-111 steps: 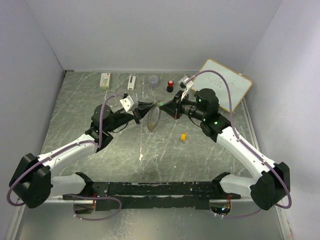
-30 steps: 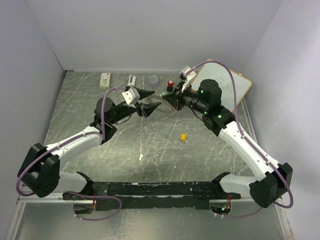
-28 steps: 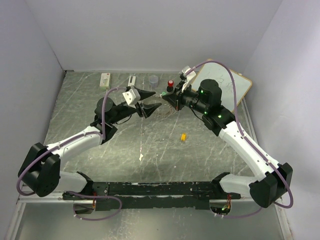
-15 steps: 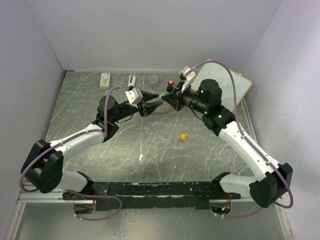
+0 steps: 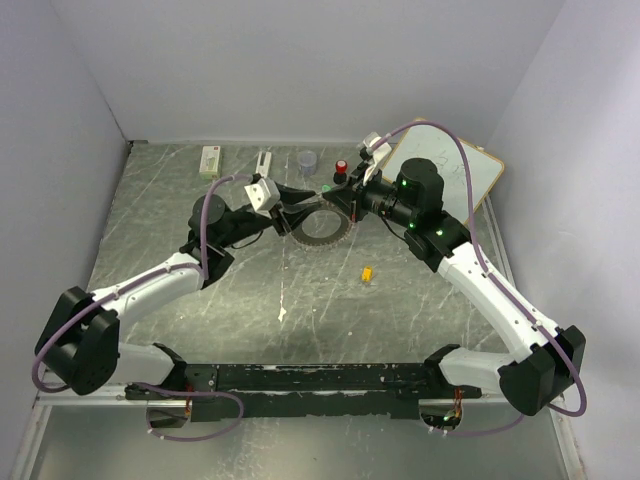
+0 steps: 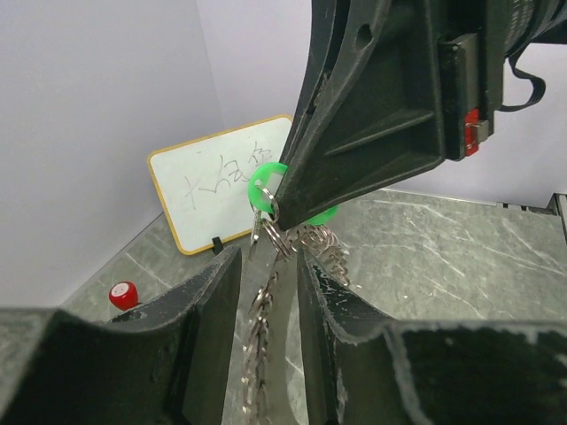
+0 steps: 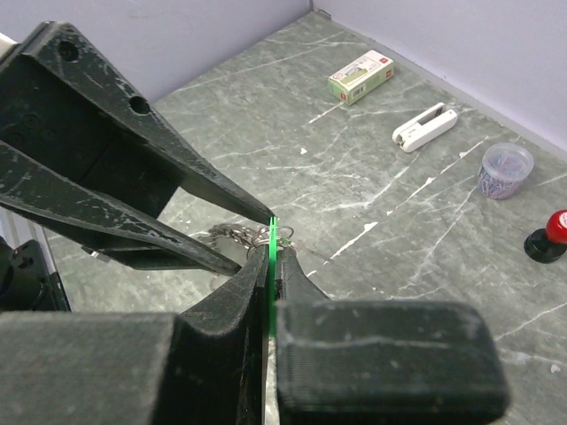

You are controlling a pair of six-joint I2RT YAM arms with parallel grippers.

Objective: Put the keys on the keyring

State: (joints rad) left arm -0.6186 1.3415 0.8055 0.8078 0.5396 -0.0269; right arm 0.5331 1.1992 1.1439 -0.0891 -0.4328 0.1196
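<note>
Green key [image 6: 267, 180] clamped in right jaws, left jaws open around one keyring [image 5: 318, 228], yellow key [image 5: 367, 272] on table.

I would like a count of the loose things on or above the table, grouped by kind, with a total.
Keys: 2, green key and yellow-orange key
Keyring: 1
Whiteboard: 1
Red-topped knob: 1
Small cup: 1
Small box: 1
White stapler-like tool: 1
Total: 8

The keyring [image 5: 318, 229] now hangs between both end effectors, tilted flat.
</note>
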